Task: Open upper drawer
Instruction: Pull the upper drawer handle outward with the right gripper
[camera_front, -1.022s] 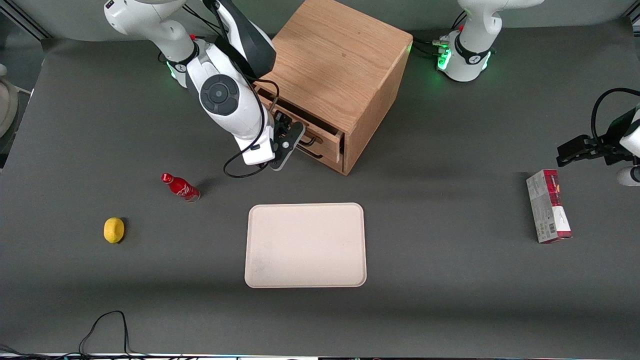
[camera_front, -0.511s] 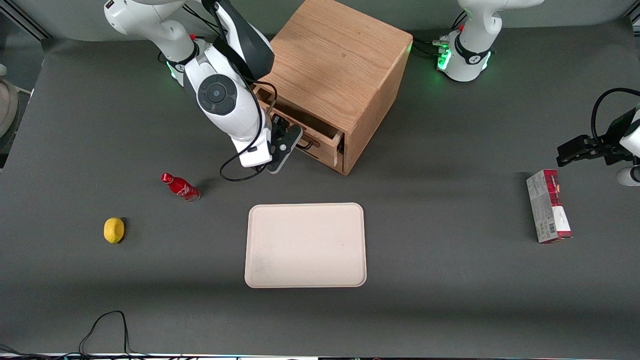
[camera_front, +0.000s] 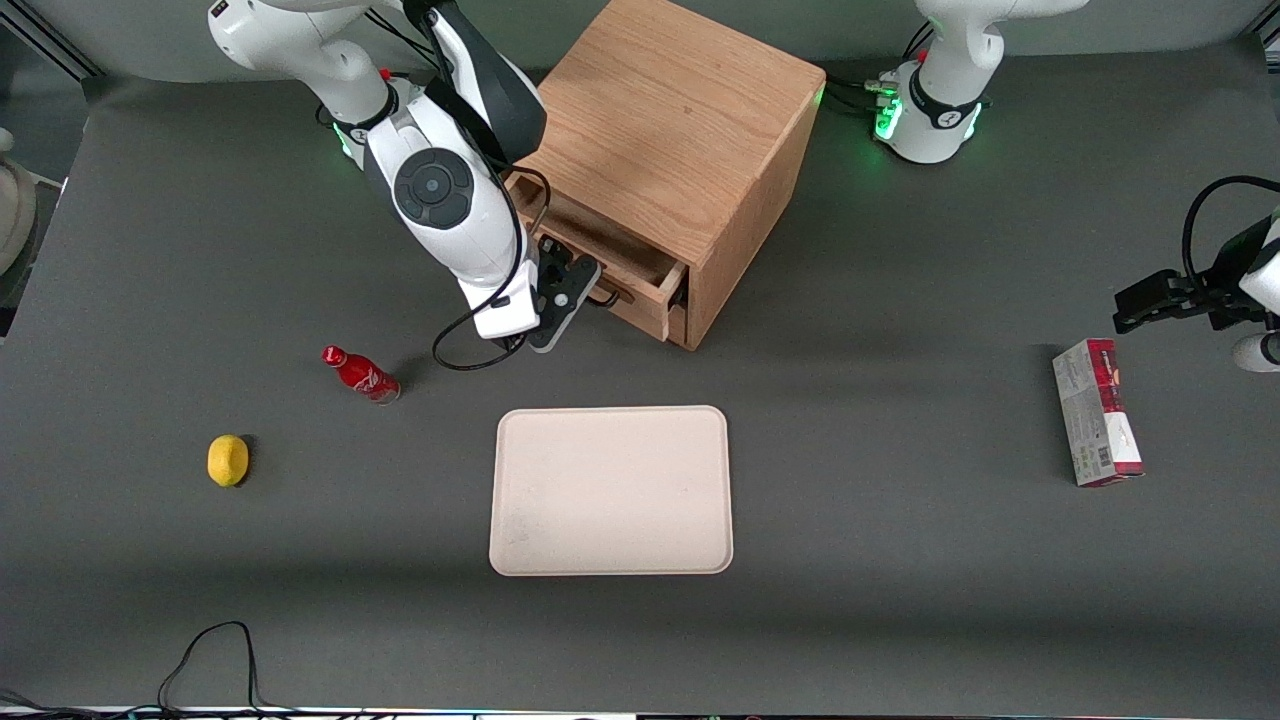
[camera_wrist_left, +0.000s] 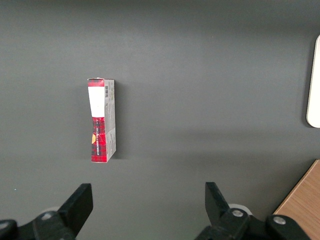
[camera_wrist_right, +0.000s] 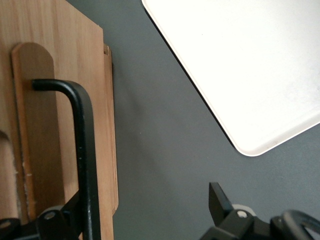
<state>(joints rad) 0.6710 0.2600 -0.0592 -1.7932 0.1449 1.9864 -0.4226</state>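
Observation:
The oak cabinet (camera_front: 670, 120) stands at the back of the table. Its upper drawer (camera_front: 640, 300) is pulled partway out, and a dark gap shows under the top panel. My gripper (camera_front: 572, 285) is right in front of the drawer's face, at the thin black wire handle (camera_front: 603, 295). In the right wrist view the gripper (camera_wrist_right: 145, 200) is open, its fingers wide apart. The handle (camera_wrist_right: 85, 150) runs along the light oak drawer front (camera_wrist_right: 50, 125) close against one finger (camera_wrist_right: 75, 210). Grey table and the drawer front show between the fingers apart from the handle.
A pale tray (camera_front: 610, 490) lies on the table nearer the front camera than the cabinet; its corner (camera_wrist_right: 240, 65) shows from the wrist. A red bottle (camera_front: 360, 373) and a lemon (camera_front: 227, 460) lie toward the working arm's end. A carton (camera_front: 1095, 410) lies toward the parked arm's end.
My gripper has moved away from the cabinet with the handle, and the upper drawer has slid farther out, widening the dark gap.

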